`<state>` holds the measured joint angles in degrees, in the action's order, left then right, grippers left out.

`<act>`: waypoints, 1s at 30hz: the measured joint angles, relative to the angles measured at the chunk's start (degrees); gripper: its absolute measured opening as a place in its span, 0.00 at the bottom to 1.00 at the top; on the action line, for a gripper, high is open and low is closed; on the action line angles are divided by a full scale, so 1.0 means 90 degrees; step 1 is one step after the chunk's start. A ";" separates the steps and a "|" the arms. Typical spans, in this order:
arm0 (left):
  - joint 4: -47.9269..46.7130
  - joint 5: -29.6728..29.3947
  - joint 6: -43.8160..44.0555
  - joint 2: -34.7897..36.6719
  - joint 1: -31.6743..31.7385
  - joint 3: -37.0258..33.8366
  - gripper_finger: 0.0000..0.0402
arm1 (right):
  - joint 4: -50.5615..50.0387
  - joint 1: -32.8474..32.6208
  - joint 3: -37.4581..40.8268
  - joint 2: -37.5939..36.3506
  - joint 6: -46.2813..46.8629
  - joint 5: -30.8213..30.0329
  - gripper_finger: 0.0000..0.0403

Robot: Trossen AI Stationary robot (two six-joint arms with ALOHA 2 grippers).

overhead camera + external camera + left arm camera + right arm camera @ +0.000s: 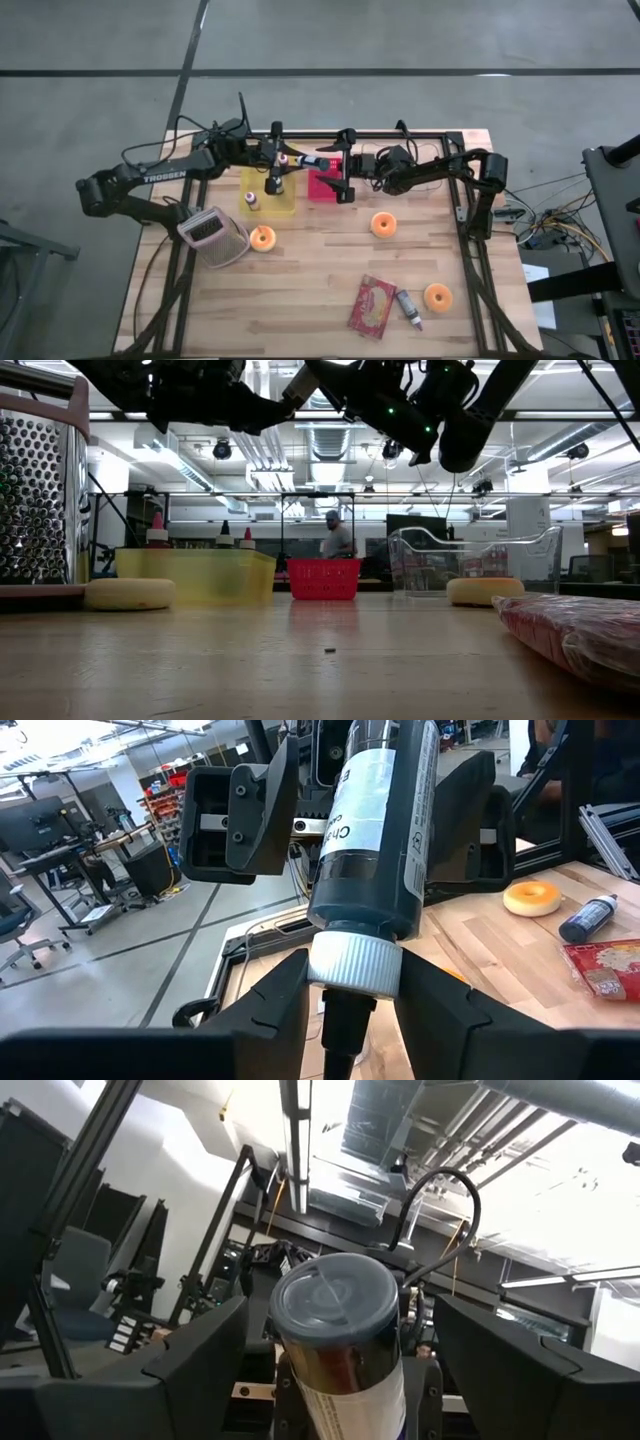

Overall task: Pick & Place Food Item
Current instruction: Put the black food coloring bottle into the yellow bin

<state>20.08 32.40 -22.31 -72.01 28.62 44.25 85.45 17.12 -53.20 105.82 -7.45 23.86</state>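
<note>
Bottle (pixel 370 840) between parted right pincer (pixel 350 820).

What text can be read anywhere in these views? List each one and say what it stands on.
"TROSSEN": white letters on the left arm, high view.
"Ch...": start of a word on the white label of the dark bottle held by the left gripper; the rest is cut off and the small print beside it is too small to read.
Red snack packet: print too small to read.
Small dark bottle: label unreadable.

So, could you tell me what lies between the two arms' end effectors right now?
A dark bottle: left end effector grips its white cap, right end effector open around it, per both wrist views.
</note>
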 joint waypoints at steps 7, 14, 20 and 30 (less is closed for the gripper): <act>-0.0281 -0.0032 0.0010 0.0177 -0.0002 0.0000 0.32 | 0.0000 0.0002 0.0008 -0.0022 0.0001 0.0005 0.78; -0.1132 -0.0578 -0.0071 0.0686 0.0007 0.0000 0.32 | -0.0002 0.0002 0.0008 -0.0027 -0.0001 0.0010 0.77; -0.2522 -0.2500 -0.0161 0.1314 0.0010 0.0025 0.32 | -0.0002 0.0002 0.0008 -0.0029 -0.0002 0.0015 0.76; -0.5093 -0.4458 0.0633 0.1900 -0.0016 0.0856 0.32 | -0.0002 0.0010 0.0008 -0.0036 -0.0049 0.0012 0.79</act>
<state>-25.76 -7.71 -16.61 -54.91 28.47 51.96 85.43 17.22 -53.12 105.49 -7.89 23.97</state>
